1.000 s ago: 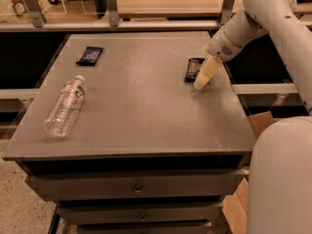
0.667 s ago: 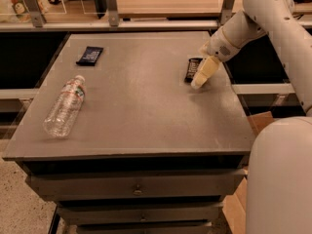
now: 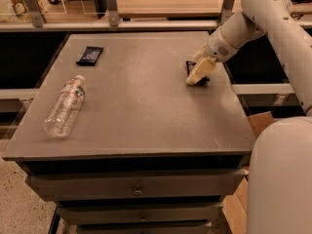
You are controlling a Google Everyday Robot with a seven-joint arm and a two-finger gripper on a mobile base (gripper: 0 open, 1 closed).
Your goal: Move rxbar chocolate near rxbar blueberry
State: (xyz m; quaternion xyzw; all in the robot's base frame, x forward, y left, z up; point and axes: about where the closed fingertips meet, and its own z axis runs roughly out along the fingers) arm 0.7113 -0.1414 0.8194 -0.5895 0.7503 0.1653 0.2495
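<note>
The rxbar chocolate (image 3: 190, 66), a dark flat bar, lies near the right edge of the grey table (image 3: 146, 101). My gripper (image 3: 197, 77) is down on top of it and hides most of it. Only the bar's far left corner and a bit of its near end show. The rxbar blueberry (image 3: 90, 55), a navy-blue flat bar, lies at the table's far left, well apart from the gripper and the chocolate bar.
A clear plastic water bottle (image 3: 65, 106) lies on its side at the left of the table. A rail and wooden shelf (image 3: 170, 4) run behind the table. A cardboard box (image 3: 258, 123) sits to the right, below the table's edge. Drawers are under the tabletop.
My gripper has shifted slightly left and down over the chocolate bar and covers more of it. The blueberry bar and the bottle have not moved.
</note>
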